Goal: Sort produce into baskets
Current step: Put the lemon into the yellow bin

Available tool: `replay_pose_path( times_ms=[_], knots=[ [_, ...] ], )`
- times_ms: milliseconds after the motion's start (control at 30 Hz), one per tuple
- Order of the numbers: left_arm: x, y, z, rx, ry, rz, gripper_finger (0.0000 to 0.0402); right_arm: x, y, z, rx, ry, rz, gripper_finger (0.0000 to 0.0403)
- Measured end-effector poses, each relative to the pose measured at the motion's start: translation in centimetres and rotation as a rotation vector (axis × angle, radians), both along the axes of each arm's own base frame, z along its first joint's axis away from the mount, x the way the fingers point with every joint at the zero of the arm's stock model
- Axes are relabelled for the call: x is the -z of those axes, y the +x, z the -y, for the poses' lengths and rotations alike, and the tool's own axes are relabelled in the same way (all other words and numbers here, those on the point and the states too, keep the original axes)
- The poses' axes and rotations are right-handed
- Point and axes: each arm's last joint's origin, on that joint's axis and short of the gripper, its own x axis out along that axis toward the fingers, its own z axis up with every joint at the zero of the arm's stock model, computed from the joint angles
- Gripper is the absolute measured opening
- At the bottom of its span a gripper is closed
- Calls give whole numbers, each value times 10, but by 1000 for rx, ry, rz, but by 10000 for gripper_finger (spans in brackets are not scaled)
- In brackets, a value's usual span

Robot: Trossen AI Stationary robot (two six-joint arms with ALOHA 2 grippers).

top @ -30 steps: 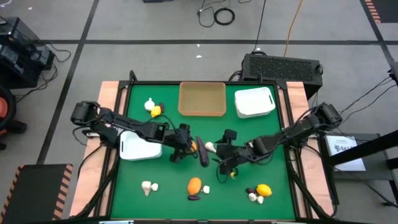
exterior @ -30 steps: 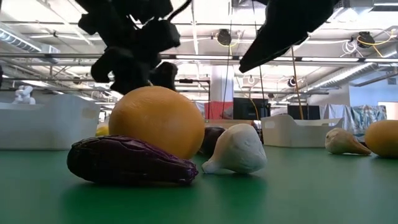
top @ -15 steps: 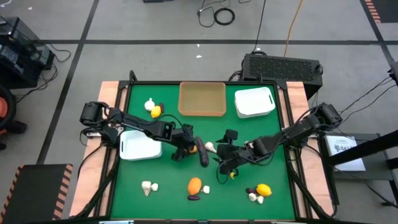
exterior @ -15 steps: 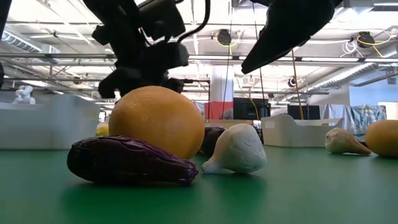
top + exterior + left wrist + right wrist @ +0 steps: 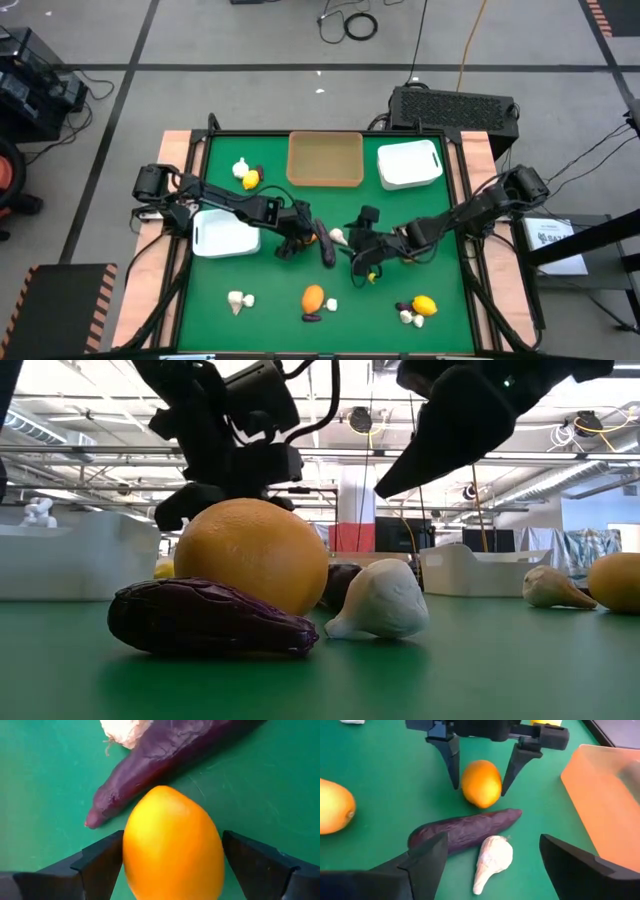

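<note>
The orange [image 5: 481,783] lies mid-surface beside the eggplant [image 5: 462,830] and garlic [image 5: 492,860]. It looks firm, light, smooth and liable to roll; best taken across its middle. The left claw [image 5: 480,767] stands apart, straddling it, fingers not yet pressing. The right claw [image 5: 358,256] hovers spread near the garlic, holding nothing.

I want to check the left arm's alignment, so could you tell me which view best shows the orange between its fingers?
The right wrist view: the orange sits between the left gripper's open fingers, untouched. The left wrist view fills with it; the high view shows a sliver; the low view hides it.
</note>
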Motion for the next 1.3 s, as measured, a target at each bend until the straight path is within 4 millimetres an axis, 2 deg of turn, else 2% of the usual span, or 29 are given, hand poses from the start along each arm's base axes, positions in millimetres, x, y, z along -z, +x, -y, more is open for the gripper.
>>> replay_pose_path(
  times_ms=[233,400,567,700,800,933,1033,1167,1300],
  knots=[
    [-1,0,-1,-17,26,7,292,0,0,2,5,-1,-3,264],
    [-9,-1,-3,-63,54,33,280,0,0,2,0,-8,-7,246],
    [-33,-4,-12,-125,124,106,278,0,0,2,-3,-11,-9,234],
    [-60,-5,-46,-226,173,187,278,0,0,2,-2,-11,-9,227],
    [-76,-5,-85,-315,203,229,277,0,0,2,-2,-11,-9,223],
    [-83,-12,-140,-433,157,279,277,0,0,2,-2,-11,-9,219],
    [-79,-21,-170,-515,70,293,277,0,0,2,-6,-16,-10,219],
    [-74,-30,-192,-585,-4,297,277,0,0,2,-6,-18,-10,219],
    [-71,-30,-195,-589,-33,297,277,0,1,3,-4,-20,-11,219]
  ],
)
